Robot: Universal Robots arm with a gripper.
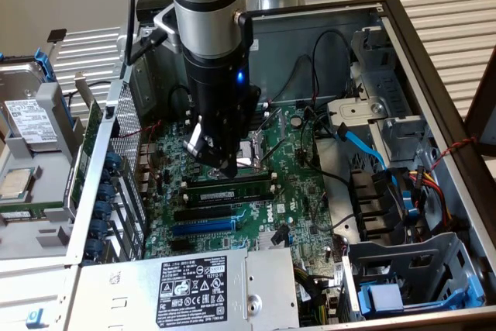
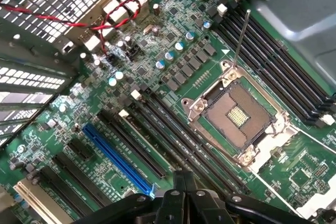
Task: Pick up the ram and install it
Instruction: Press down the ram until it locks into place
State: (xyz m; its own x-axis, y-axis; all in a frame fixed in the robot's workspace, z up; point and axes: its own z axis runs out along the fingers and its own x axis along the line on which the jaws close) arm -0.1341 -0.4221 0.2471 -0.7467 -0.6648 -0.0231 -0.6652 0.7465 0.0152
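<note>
Open computer case (image 1: 434,60) — green motherboard (image 1: 302,184) with bare processor socket (image 2: 239,114), blue expansion slot (image 2: 118,158), black memory slots (image 2: 278,61). Power supply (image 1: 194,288) with white label, red-and-black twisted wire (image 2: 79,22) — inside; hard drive (image 1: 27,118) — outside the case.

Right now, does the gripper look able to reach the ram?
Probably yes. The gripper hangs just above the motherboard, close beside the ram, which lies along the black slots. No cable or other part seems to cover it.
</note>
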